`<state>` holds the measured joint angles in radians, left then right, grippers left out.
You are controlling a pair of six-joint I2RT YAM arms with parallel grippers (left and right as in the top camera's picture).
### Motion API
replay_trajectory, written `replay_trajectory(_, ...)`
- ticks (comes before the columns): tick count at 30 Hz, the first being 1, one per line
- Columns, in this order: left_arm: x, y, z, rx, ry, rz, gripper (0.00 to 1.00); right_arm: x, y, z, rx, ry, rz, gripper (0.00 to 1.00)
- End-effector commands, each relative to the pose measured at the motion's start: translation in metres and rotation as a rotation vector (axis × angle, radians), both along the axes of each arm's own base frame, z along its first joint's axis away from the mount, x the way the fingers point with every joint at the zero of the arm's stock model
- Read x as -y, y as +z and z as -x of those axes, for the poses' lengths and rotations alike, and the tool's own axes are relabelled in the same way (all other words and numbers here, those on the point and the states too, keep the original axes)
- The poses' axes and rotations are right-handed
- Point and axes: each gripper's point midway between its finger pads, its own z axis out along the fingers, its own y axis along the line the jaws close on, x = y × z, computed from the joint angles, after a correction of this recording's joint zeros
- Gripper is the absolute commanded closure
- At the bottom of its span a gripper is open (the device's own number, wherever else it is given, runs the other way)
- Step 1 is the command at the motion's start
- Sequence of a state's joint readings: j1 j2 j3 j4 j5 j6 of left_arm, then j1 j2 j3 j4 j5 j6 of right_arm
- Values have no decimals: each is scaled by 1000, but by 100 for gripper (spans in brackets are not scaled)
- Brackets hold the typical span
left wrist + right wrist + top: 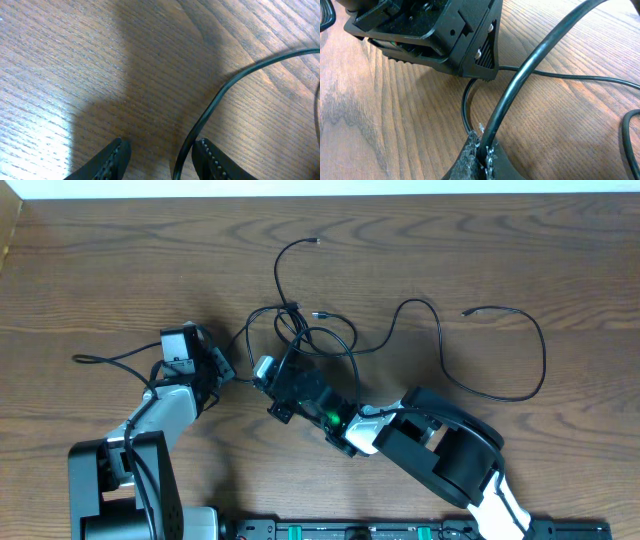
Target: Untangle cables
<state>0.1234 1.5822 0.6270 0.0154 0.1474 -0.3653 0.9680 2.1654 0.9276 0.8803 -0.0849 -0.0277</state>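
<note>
Right claw (482,150) is pinched tight on a black cable (520,85). Left claw (160,150) stands partly open around a cable loop (220,95) on the table (75,60), gripping nothing.

Left arm (150,415) black and grey, right arm (440,445) black and white, green light (327,418), toothed black claw fingers (107,162)

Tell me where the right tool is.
Overhead, the right tool sits left of centre at the lower-left edge of the cable tangle, tip close to the left tool; its wrist view shows it shut on a black cable.
</note>
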Motion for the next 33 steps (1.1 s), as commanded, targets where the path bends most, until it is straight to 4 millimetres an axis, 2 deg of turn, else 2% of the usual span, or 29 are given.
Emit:
replay_trajectory(1,3,-36,34,-143,4,20,54,-3,-4,1,12,5,12,99)
replay_trajectory(3,3,-36,34,-143,4,20,54,-2,-3,0,13,3,12,99)
replay_trajectory(7,3,-37,35,-148,4,20,75,-2,-1,-2,19,-7,8,99)
replay_trajectory(11,4,-37,37,-154,-13,12,76,-1,7,-7,37,-30,-5,99)
replay_trajectory(18,4,-38,40,-163,-90,-25,76,1,4,-8,33,-41,10,99)
replay_trajectory(23,6,-42,48,-196,-159,-50,53,1,8,-9,44,-46,-4,99)
replay_trajectory(26,12,-44,54,-220,-234,-74,53,5,2,-11,36,-67,22,99)
replay_trajectory(29,15,-46,58,-238,-248,-77,53,5,5,-13,43,-72,12,99)
replay_trajectory(33,10,-48,61,-254,-238,-101,53,4,5,-13,44,-70,10,99)
